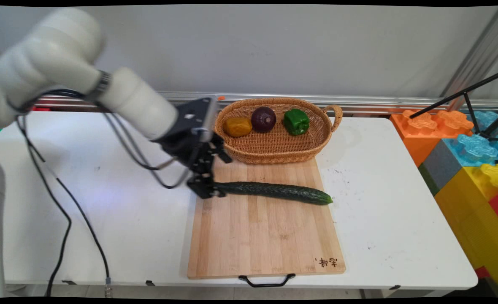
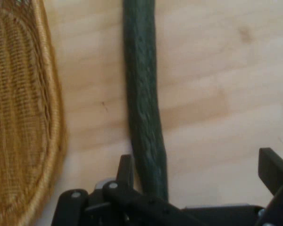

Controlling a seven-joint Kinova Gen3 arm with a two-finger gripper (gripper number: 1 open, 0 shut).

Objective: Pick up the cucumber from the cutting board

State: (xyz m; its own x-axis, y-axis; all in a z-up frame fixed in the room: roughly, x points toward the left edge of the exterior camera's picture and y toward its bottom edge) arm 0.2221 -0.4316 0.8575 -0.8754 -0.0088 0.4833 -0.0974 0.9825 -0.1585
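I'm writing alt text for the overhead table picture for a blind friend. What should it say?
A white robot arm's black claw sits at the left end of a long cucumber lying across a wooden cutting board. Behind the board, a wicker basket holds a yellow pepper, a purple onion and a green pepper.

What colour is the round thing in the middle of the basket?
Dark purple onion, clearest in the main view.

White table [image 1: 105, 219] with a board and a basket

A wooden cutting board [image 1: 266, 240] lies flat in the lower middle of the frame, and its black handle [image 1: 266, 280] passes over the table's near edge. A woven basket [image 1: 274, 147] stands at the upper middle, touching the far end of the board.
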